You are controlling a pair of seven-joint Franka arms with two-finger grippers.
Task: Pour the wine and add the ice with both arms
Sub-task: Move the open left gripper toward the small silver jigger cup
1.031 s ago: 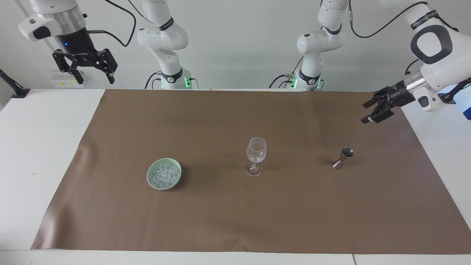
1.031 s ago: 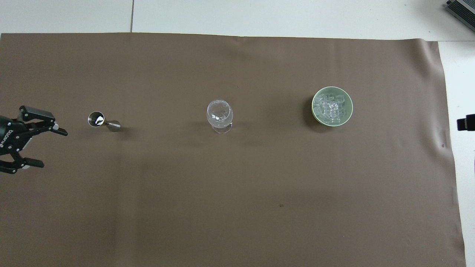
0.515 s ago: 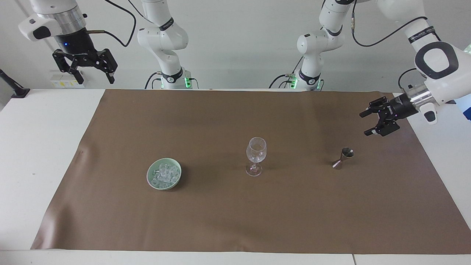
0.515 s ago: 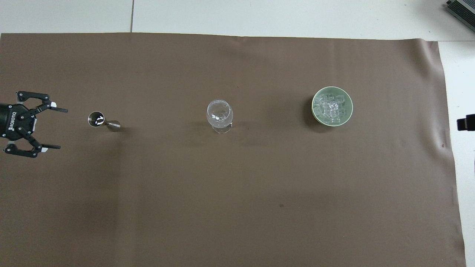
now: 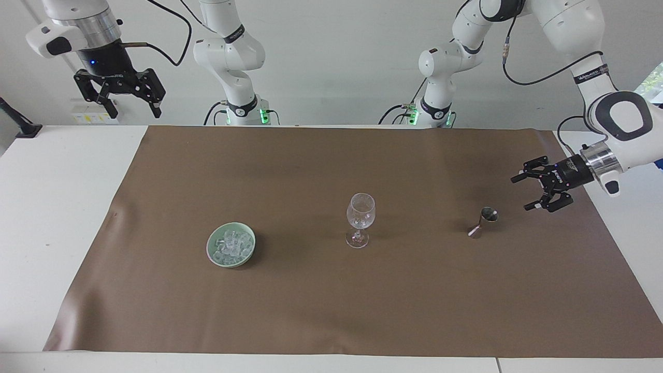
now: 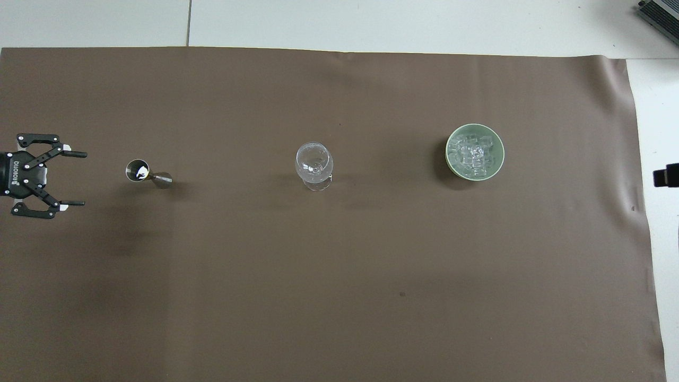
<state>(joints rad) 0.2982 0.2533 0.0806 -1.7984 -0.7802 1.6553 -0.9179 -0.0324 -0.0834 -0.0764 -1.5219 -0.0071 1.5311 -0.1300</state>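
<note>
A brown mat [image 5: 331, 290] covers most of the white counter [image 5: 57, 207], and everything here can be placed from the wine glass [image 5: 360, 220] standing upright near the middle of it. The glass looks empty, stem and foot on the mat.

Toward the right arm's end of the counter from the glass sits a pale green bowl [image 5: 231, 252], well apart from it, and the ice [image 5: 232, 243] is heaped inside that bowl as small clear cubes. Toward the left arm's end from the glass stands a small metal jigger [image 5: 484, 222], also well apart, about as near the robots as the glass is.

The left hand [image 5: 530, 192] hangs low over the mat just beside the jigger, on the side away from the glass, turned sideways so its fingers point toward the jigger. Its fingers are spread wide with nothing between them, and it is not touching the jigger.

The right hand [image 5: 132, 109] waits high up over the counter's end, well away from the glass, past the bowl's end. Its fingers point down, spread apart and holding nothing.
</note>
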